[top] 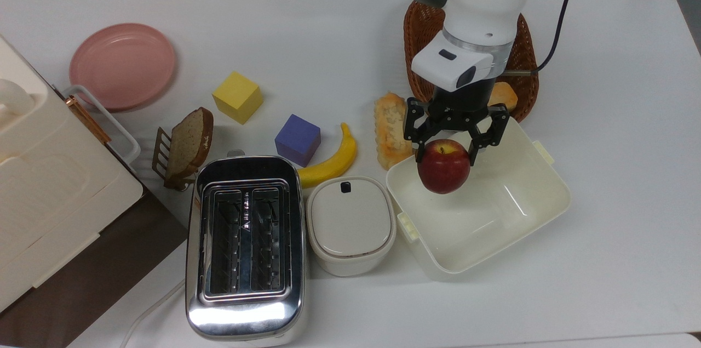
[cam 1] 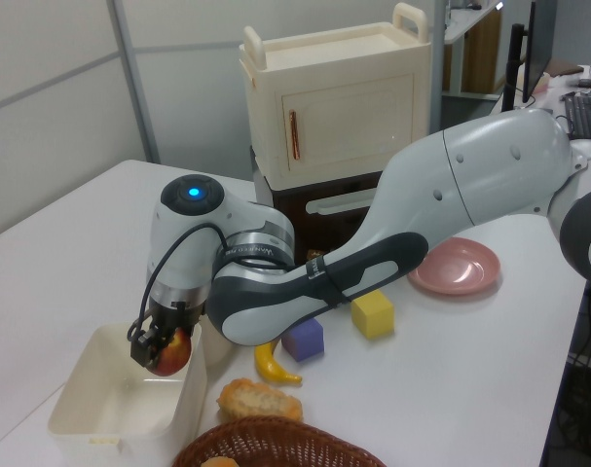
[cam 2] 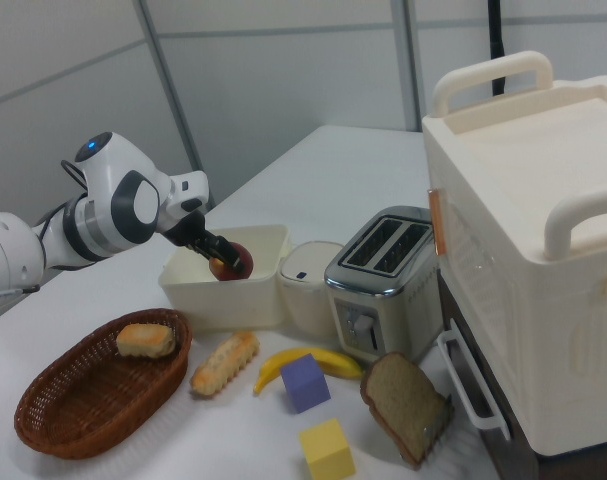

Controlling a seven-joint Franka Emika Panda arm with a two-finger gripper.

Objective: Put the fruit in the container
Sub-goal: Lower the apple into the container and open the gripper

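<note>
From the top view we see our end effector (top: 444, 145) pinching the apple (top: 443, 166) over the tub (top: 539, 208); the left view shows it at rim height.

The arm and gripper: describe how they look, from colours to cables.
The arm has glossy white shells with dark grey joint sections, and a blue light glows on one joint cap. A black cable runs along the wrist. The gripper is black, with skeletal linkage fingers.
</note>
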